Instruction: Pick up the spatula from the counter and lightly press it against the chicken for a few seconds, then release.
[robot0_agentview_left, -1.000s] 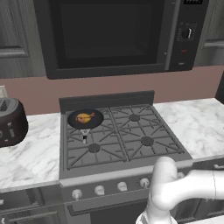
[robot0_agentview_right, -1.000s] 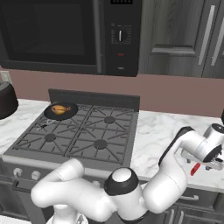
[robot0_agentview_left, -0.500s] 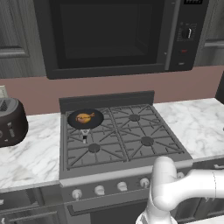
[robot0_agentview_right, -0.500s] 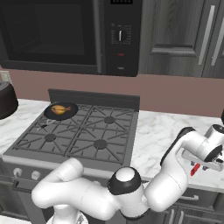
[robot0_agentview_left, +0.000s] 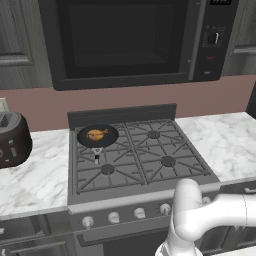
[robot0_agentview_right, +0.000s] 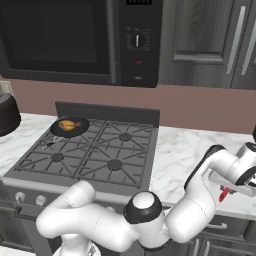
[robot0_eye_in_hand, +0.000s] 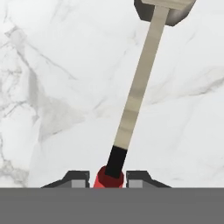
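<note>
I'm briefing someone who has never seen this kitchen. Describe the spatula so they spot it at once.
Start at the gas stove, then go to the white marble counter on its right. The spatula lies there, its red handle end between the tips of the hand; nothing else nearby has its pale shaft and grey head.

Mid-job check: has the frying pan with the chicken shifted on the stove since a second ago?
No. The frying pan sits in the same place as before, on the back left burner of the stove, its handle toward the front and the chicken inside.
</note>
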